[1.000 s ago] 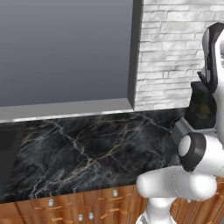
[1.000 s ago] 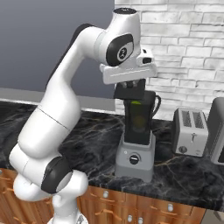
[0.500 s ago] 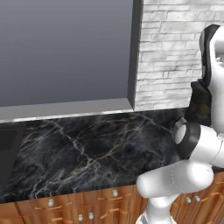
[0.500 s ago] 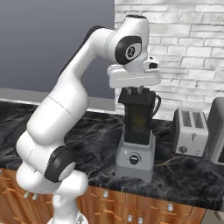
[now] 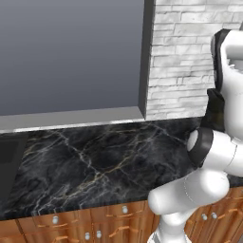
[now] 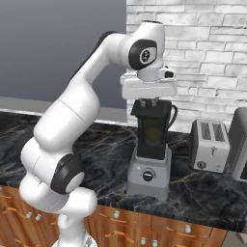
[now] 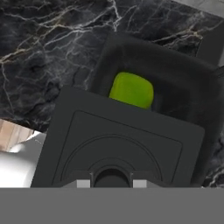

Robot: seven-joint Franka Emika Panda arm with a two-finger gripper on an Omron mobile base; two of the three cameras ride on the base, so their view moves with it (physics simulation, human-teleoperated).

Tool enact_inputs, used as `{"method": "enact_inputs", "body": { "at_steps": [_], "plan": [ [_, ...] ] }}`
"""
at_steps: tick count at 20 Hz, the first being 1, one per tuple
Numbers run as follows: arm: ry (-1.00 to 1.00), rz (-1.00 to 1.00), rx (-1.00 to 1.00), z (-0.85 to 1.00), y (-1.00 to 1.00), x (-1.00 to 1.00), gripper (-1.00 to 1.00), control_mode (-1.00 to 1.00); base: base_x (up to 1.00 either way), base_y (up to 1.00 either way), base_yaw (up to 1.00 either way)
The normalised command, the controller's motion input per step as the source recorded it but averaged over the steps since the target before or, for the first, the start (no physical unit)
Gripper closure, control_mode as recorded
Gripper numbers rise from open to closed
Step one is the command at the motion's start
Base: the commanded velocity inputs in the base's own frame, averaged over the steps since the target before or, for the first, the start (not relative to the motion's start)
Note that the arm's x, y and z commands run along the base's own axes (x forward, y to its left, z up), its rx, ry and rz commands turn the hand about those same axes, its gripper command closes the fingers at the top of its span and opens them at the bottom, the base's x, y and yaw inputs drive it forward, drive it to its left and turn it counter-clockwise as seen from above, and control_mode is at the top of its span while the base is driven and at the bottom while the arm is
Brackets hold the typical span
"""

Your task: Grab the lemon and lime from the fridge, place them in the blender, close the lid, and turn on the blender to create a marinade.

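My white arm (image 5: 209, 161) rises at the right, over black marble counter (image 5: 95, 166), below a grey window (image 5: 71, 52) and white brick wall (image 5: 180, 57).

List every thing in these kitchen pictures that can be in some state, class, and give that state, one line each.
lid: held above the jar, offset from the opening, not yet seated.
blender: upright on the counter, jar mouth partly uncovered.
fruit in the jar: yellow-green, lying inside; lemon or lime, cannot tell.
gripper: fingers shut on the lid, right over the jar.
toaster: upright on the counter, slots empty.
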Motion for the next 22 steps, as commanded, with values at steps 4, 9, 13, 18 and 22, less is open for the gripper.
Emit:
{"method": "enact_inputs", "body": {
  "at_steps": [4,9,13,18,22],
  "plan": [
    [0.0,0.0,0.0,0.04,-0.02,0.12,1.0,-1.0,0.0,0.0,0.0],
    [-0.03,0.0,0.0,0.0,-0.03,0.2,1.0,-1.0,0.0,0.0,0.0],
    [-0.07,0.0,0.02,0.0,-0.19,0.2,1.0,-1.0,0.0,0.0,0.0],
    [-0.03,0.0,0.03,0.0,-0.25,0.23,1.0,-1.0,0.0,0.0,0.0],
    [-0.02,0.0,0.01,0.0,-0.08,0.21,1.0,-1.0,0.0,0.0,0.0]
  ]
}}
